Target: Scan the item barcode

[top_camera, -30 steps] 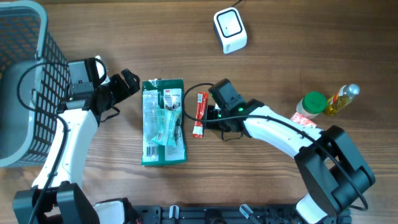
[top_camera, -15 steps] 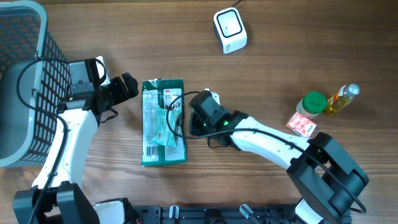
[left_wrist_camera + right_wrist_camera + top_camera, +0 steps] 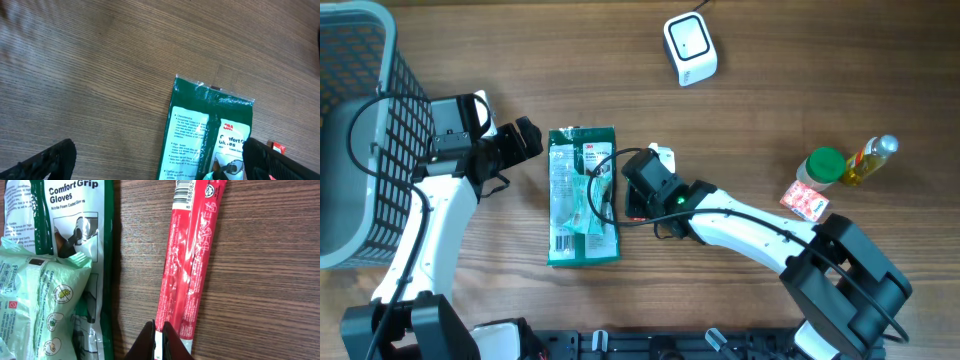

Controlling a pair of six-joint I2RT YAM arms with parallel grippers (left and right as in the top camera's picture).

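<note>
Your right gripper (image 3: 159, 344) has its two dark fingers pressed together on the near left corner of the red sachet (image 3: 192, 260). The sachet is a long, thin stick pack lying flat on the wooden table (image 3: 270, 280). It runs straight ahead of the fingers, leaning slightly to the right. Its far end carries a white strip with a row of printed digits.

Just left of the gripper, apart from the sachet by a narrow strip of bare wood, lies a green gloves packet (image 3: 75, 210). A pale green pouch (image 3: 45, 305) rests on top of it.

From overhead, the white scanner (image 3: 690, 48) sits well ahead of this gripper and a little to its right. The arm hides most of the sachet in that view. Far off to the right stand a green-capped jar (image 3: 823, 165) and a yellow bottle (image 3: 870, 158), with a small red and white packet (image 3: 805, 200) just beside the jar.

Your left gripper (image 3: 527, 138) has its fingers spread wide and holds nothing. It sits on the far side of the gloves packet from the right gripper, with that packet's near corner just ahead of it (its wrist camera shows the packet's top edge between the two fingertips). A grey wire basket (image 3: 360, 120) stands behind that arm.
</note>
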